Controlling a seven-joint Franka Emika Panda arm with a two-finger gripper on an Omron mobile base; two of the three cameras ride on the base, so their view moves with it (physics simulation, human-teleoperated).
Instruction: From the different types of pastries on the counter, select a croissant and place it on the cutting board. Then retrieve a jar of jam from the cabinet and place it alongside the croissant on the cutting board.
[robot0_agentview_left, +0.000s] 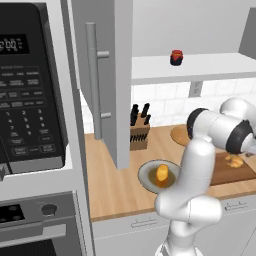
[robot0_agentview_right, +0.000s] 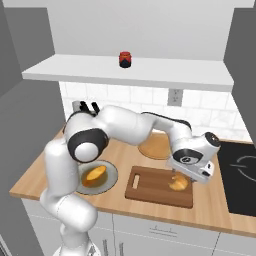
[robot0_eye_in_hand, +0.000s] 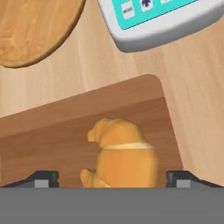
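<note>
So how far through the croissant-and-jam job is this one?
Roughly halfway. Done: the croissant lies on the cutting board, and the cabinet door already stands open. In hand: the hand hangs just over the croissant, fingers spread on either side of it, apparently released. Left: the jar of jam sits on the cabinet shelf and must be set beside the croissant.

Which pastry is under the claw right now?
The croissant, the pale tan piece on the dark cutting board below the claw. The orange-yellow pastry sits apart on the grey plate.
</note>
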